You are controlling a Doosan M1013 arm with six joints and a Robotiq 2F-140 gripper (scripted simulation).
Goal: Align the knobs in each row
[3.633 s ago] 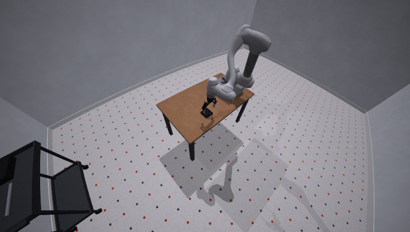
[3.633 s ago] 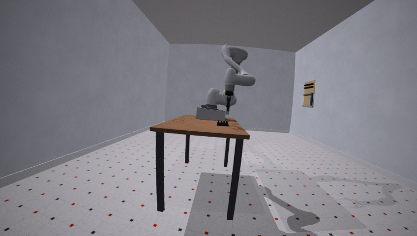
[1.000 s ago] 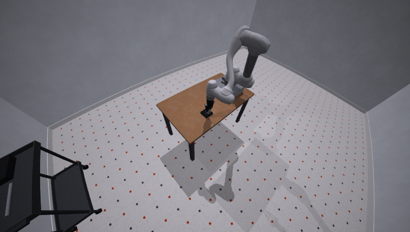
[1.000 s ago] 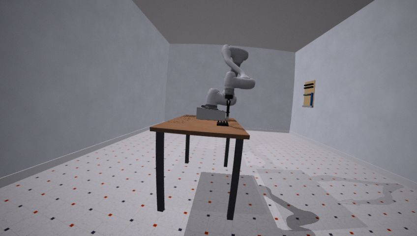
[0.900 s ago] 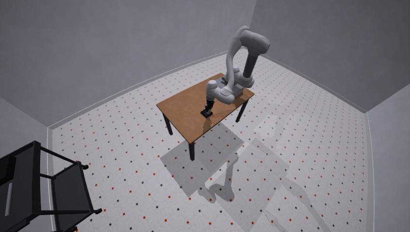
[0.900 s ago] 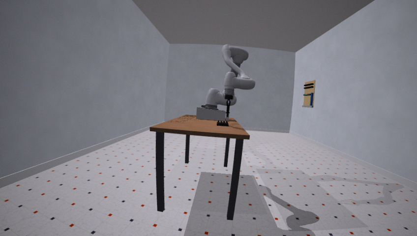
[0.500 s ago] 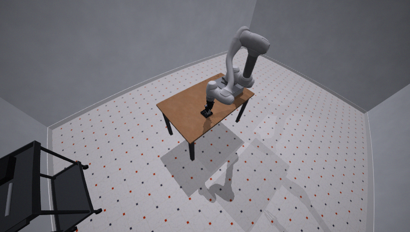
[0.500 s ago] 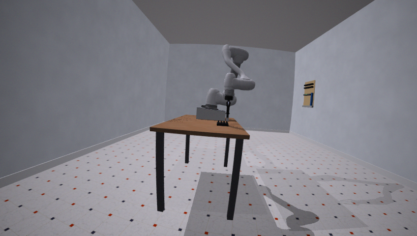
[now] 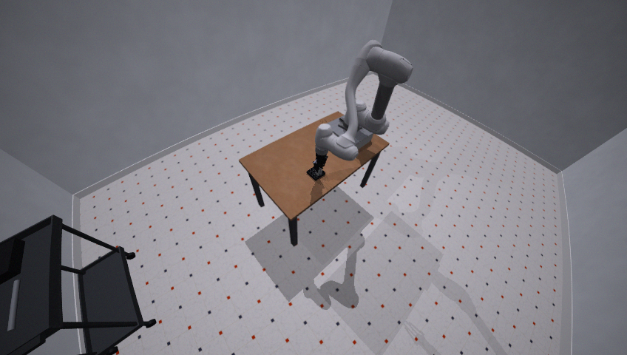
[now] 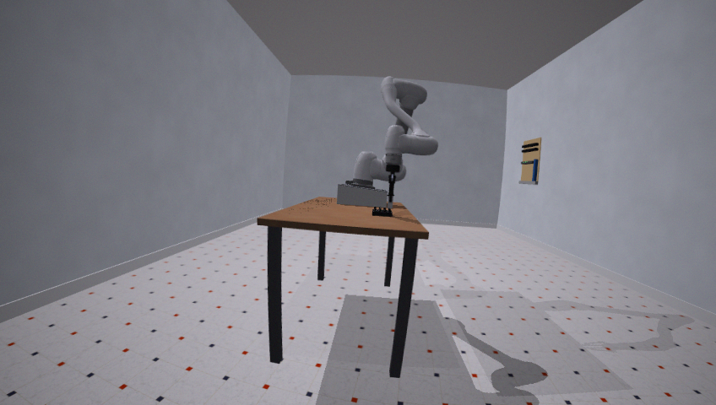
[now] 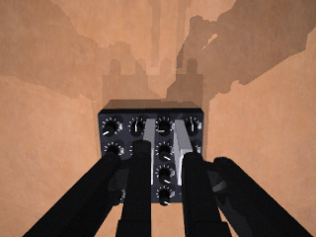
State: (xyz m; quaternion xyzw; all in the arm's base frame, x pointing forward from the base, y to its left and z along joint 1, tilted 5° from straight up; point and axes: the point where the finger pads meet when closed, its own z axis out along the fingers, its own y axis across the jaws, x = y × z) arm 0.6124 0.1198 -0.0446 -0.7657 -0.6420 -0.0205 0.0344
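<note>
From my screen, the tool [image 9: 318, 171] [image 10: 390, 204] [image 11: 164, 133] blocks much of the knob box [image 9: 311, 174] [image 10: 382, 213] [image 11: 164, 138] in the wrist view. Its black linkages cover most of the lower rows at both sides, and the pale pads cut across the gaps beside the third column. I can make out four knobs in the far row and four down that third column; several others are partly or wholly hidden. The printed names are too small for me to read, and in the top and exterior views the box is only a small dark patch.

The box sits on the worktop [image 9: 281, 154] [image 10: 331, 219] [image 11: 49, 148], directly beneath the tool. The pads stand apart with a narrow gap, nothing clamped between them, and the third column shows through that gap. I can't judge how near their ends are to the knob tops.

The box is dark and squarish, its round black knobs carrying white lines inside rings of pale marks. The worktop is smooth orange-brown on black legs, with dark specks toward its far left in the exterior view. The arm [image 9: 352, 92] [image 10: 400, 112] is pale and rounded, with a darker tube section.
</note>
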